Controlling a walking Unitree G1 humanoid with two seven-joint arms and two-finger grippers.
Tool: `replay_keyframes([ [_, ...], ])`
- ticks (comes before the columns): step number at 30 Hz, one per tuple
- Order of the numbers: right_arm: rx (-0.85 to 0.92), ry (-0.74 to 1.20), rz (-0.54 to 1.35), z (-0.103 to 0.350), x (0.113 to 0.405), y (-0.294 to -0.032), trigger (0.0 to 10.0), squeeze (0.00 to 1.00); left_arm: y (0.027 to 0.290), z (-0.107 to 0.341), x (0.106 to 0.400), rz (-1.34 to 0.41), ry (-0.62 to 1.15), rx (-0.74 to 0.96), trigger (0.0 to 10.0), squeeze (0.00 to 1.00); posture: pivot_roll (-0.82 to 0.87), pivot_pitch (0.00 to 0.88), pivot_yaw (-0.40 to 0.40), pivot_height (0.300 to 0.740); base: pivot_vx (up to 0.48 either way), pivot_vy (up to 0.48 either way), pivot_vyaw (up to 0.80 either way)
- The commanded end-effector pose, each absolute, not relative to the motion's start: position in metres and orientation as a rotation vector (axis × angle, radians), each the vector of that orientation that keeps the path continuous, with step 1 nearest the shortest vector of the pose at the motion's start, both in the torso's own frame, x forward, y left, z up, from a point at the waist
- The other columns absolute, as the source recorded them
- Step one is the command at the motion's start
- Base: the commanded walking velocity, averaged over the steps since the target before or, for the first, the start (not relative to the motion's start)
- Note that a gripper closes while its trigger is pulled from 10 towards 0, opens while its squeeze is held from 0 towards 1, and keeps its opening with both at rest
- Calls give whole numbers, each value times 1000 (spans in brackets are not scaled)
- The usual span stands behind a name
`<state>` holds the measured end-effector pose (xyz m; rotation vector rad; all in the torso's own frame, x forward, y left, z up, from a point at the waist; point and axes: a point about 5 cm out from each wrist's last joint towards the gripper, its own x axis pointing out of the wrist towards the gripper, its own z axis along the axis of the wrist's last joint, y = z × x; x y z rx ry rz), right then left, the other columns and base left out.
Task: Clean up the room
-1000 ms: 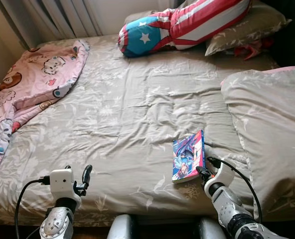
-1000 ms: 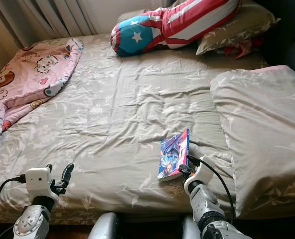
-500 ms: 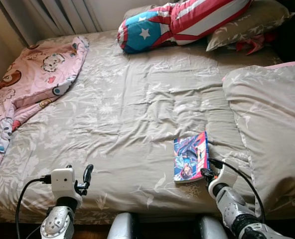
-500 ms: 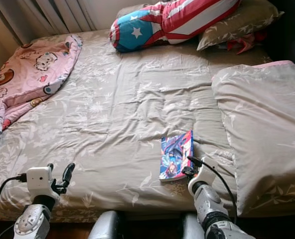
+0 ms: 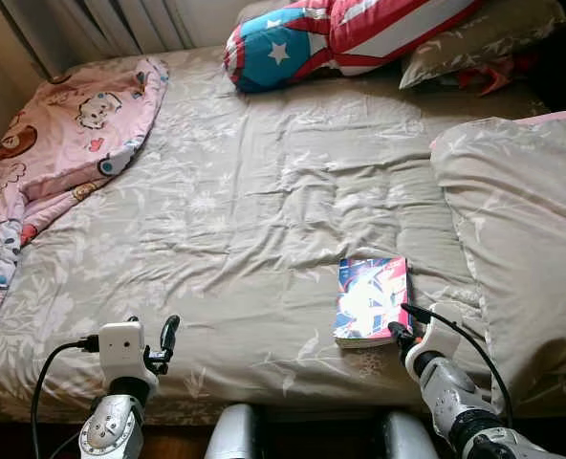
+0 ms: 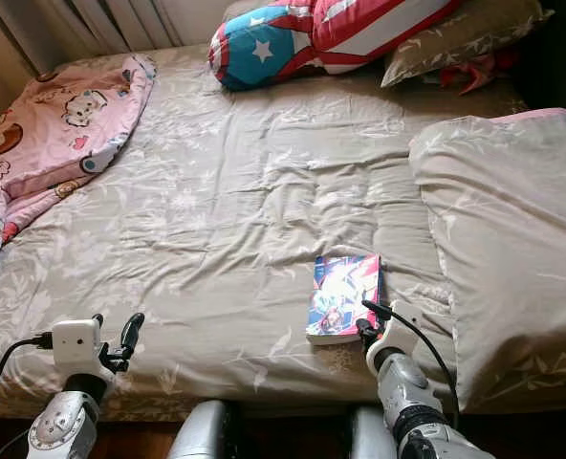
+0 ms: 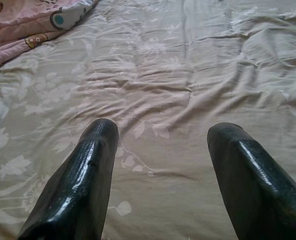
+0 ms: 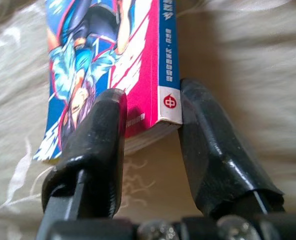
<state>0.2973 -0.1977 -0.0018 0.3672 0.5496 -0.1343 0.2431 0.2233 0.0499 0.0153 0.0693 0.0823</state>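
A colourful paperback book (image 5: 371, 298) lies flat on the beige flowered bedsheet (image 5: 245, 191), near the bed's front edge on the right. My right gripper (image 5: 395, 330) is at the book's near corner. In the right wrist view its fingers (image 8: 100, 125) pinch that corner (image 8: 103, 55), one on the cover and one against the spine. My left gripper (image 5: 168, 335) hovers over the front left of the bed, open, with bare sheet between its fingers (image 7: 83, 170).
A pink cartoon blanket (image 5: 54, 143) is bunched along the left side. A star-and-stripe cushion (image 5: 340, 33) and a pillow (image 5: 484, 38) lie at the head. A folded beige duvet (image 5: 517, 220) covers the right side, close to the book.
The book, tilted up on its edge a second ago, now lies flatter on the sheet with the right gripper still at its corner. The camera view has shifted down slightly.
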Motion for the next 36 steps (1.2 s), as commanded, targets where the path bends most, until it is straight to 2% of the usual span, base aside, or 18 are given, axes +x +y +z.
replay_keyframes([
  [1,373,554,-176,-5,293,-202,10000,0,228,47,240,101,86,16,10000,0,98,171,140,640,0,0,0],
  [8,361,578,-204,-12,285,-206,10000,0,228,47,241,103,88,17,10000,0,95,171,139,640,0,0,0],
  [9,361,582,-202,-13,284,-205,10000,231,228,47,241,103,89,17,10000,0,95,171,139,640,0,0,0],
  [10,360,587,-197,-14,283,-204,10000,702,228,46,241,104,90,18,10000,0,95,171,139,640,0,0,0],
  [11,357,593,-186,-16,282,-202,10000,1000,228,46,241,105,92,18,10000,0,93,171,138,640,0,0,0],
  [14,345,605,-178,-18,280,-199,10000,1000,229,45,241,106,95,19,10000,0,92,172,137,640,0,0,0],
  [15,342,608,-176,-19,279,-198,10000,180,229,45,241,107,96,18,10000,0,92,171,135,640,0,0,0],
  [16,341,609,-176,-19,279,-198,10000,0,228,45,241,108,96,18,10000,0,93,170,134,640,0,0,0],
  [25,359,549,-221,-14,282,-201,10000,0,228,44,242,114,94,10,10000,0,92,159,132,640,0,0,0],
  [26,351,525,-241,-10,285,-205,10000,1000,228,44,243,116,93,8,10000,0,92,159,132,640,0,0,0],
  [34,305,500,-291,-3,290,-217,10000,1000,228,43,243,122,92,2,10000,0,91,155,126,640,0,0,0],
  [35,300,503,-292,-3,290,-218,10000,851,228,43,243,123,93,2,10000,0,91,155,125,640,0,0,0],
  [36,298,505,-292,-3,290,-217,10000,212,228,42,243,123,93,3,10000,0,90,155,125,640,0,0,0],
])
